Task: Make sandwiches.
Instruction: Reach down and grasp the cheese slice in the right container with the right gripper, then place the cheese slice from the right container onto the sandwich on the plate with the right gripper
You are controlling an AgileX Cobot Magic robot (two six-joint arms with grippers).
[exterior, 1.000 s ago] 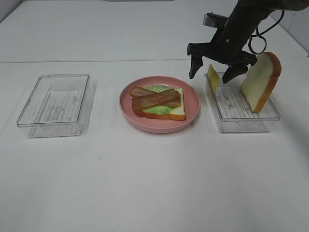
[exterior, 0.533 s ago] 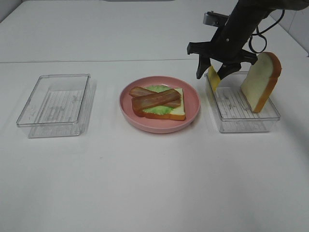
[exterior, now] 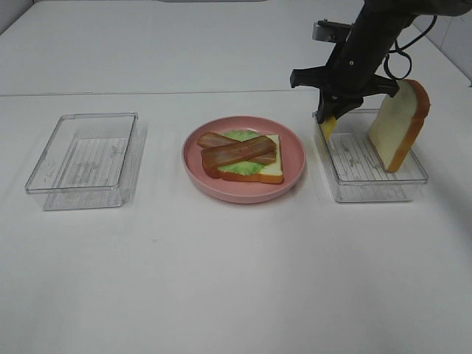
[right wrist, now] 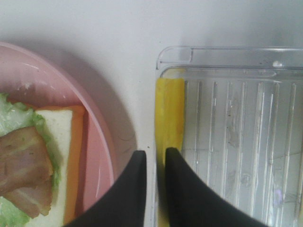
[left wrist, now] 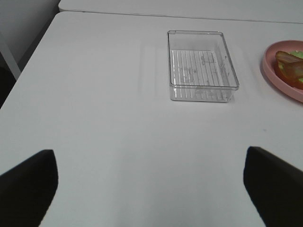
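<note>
Pink plate (exterior: 295,158) at mid-table (exterior: 221,280) carries a part-built sandwich: bottom bread slice (exterior: 271,171), lettuce (exterior: 240,136) on it, two bacon strips (exterior: 236,151) crossed on top. Cheese and top bread are not yet added. The cheese slice (right wrist: 169,109) stands on edge against the plate-side wall of the clear tray (exterior: 369,193). The second bread slice (exterior: 398,125) leans at that tray's other end. Right fingers (right wrist: 184,189) are drawn nearly together and appear clamped on the cheese slice's upper edge. Left fingers (left wrist: 28,184) are spread wide, holding nothing. Assessment: past halfway, two layers outstanding.
</note>
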